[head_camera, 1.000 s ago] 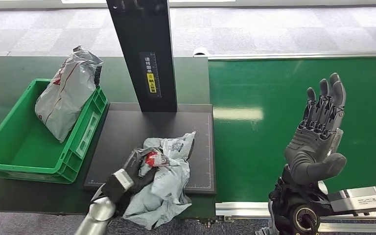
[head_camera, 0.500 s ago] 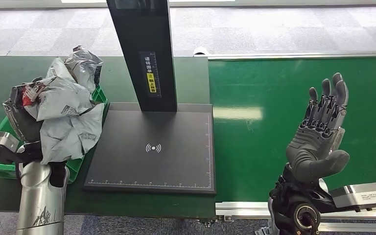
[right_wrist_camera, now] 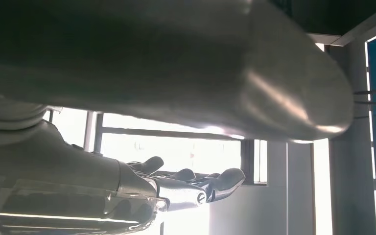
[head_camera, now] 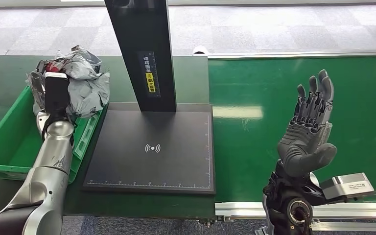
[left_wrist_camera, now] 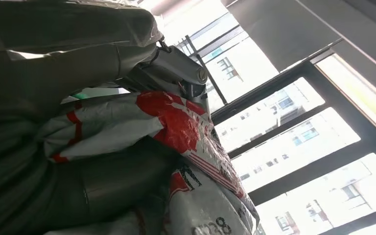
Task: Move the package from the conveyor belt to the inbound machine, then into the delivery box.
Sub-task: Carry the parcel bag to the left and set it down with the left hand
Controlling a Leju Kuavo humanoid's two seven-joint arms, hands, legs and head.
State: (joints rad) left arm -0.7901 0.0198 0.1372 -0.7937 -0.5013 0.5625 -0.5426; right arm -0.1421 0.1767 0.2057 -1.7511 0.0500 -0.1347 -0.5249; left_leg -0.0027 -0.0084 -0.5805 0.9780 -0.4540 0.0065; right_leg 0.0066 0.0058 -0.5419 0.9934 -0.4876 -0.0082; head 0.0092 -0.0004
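The left hand (head_camera: 54, 93) has carried the grey package (head_camera: 85, 85) from the scanner plate (head_camera: 152, 147) over the green box's (head_camera: 10, 147) far edge, fingers gripping it. The right hand (head_camera: 308, 132) stays raised over the conveyor belt (head_camera: 254, 122), fingers spread, holding nothing.

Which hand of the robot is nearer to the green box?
Left. The left hand holds a grey package above the green box; the right hand is raised over the conveyor belt, far away.

A dark green table (head_camera: 10, 68) carries a green crate (head_camera: 10, 147) and black scanner (head_camera: 149, 147).

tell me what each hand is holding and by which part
The left hand grips the crumpled grey package by its bunched upper end, over the green bin. The right hand holds nothing.
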